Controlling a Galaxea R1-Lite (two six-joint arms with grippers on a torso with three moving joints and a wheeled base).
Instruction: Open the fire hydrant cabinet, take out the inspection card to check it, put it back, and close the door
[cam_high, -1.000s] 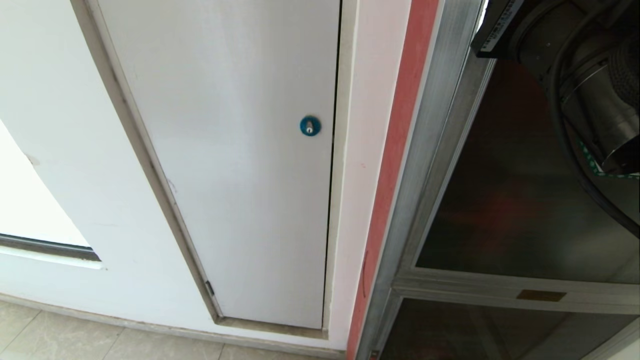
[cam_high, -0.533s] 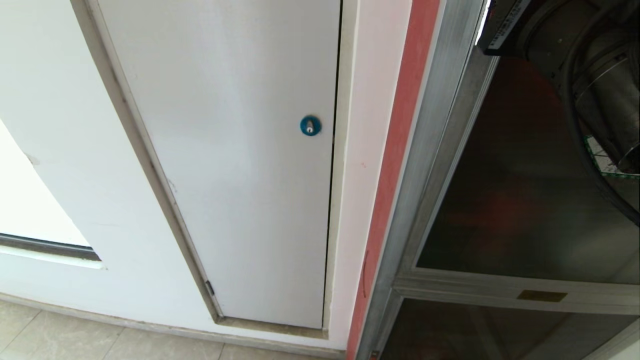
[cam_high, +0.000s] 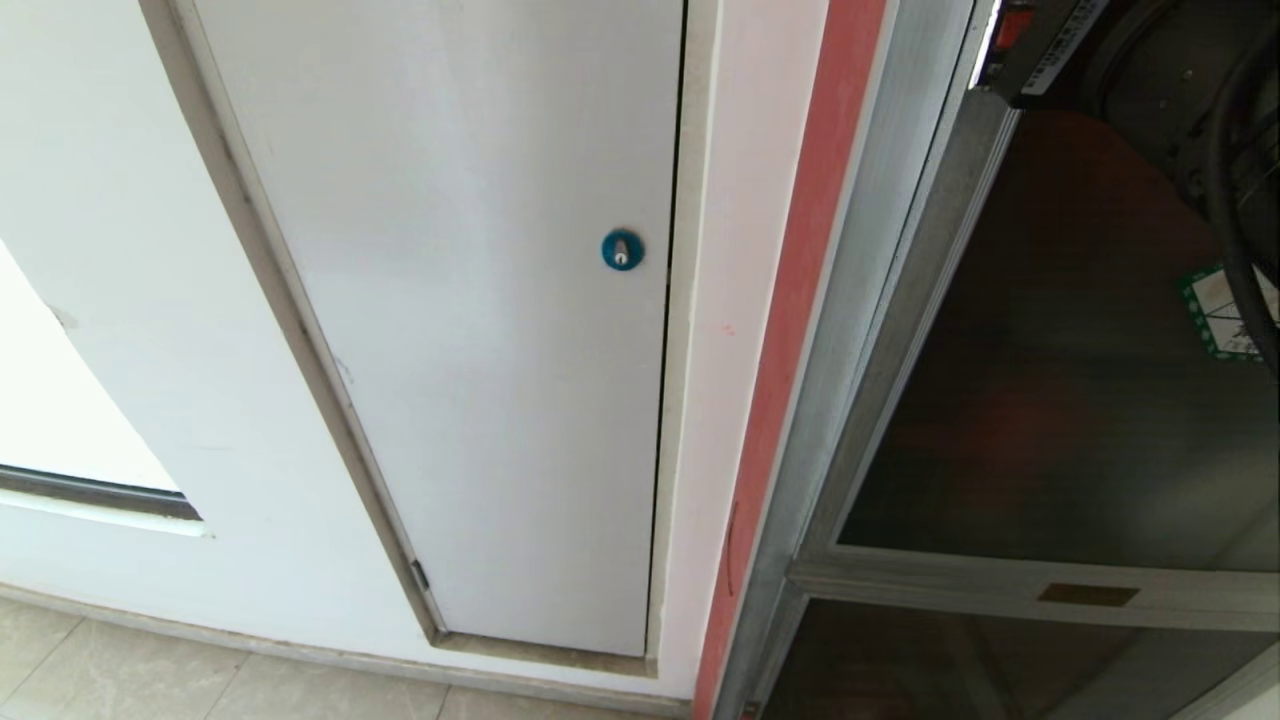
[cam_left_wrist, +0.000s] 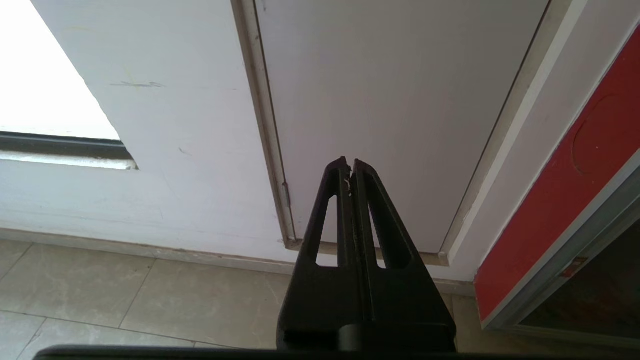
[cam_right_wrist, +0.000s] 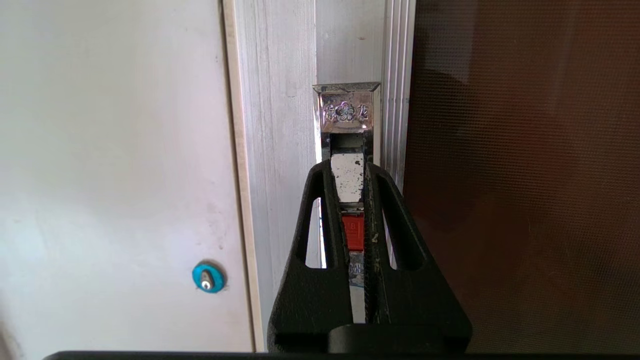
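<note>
white panel with blue lock beside door

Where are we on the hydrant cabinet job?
Done: nothing visible; the door looks closed or barely ajar. In hand: right gripper pinches the chrome latch tab; left gripper idle, shut, by the white panel. Left: open, check the card, return it, close.

The door is dark brownish tinted glass with a fine mesh pattern, framed in grey aluminium; its sticker is white, bordered green. The latch is red in a shiny chrome plate stamped with a flower. The panel is white, its lock blue.
</note>
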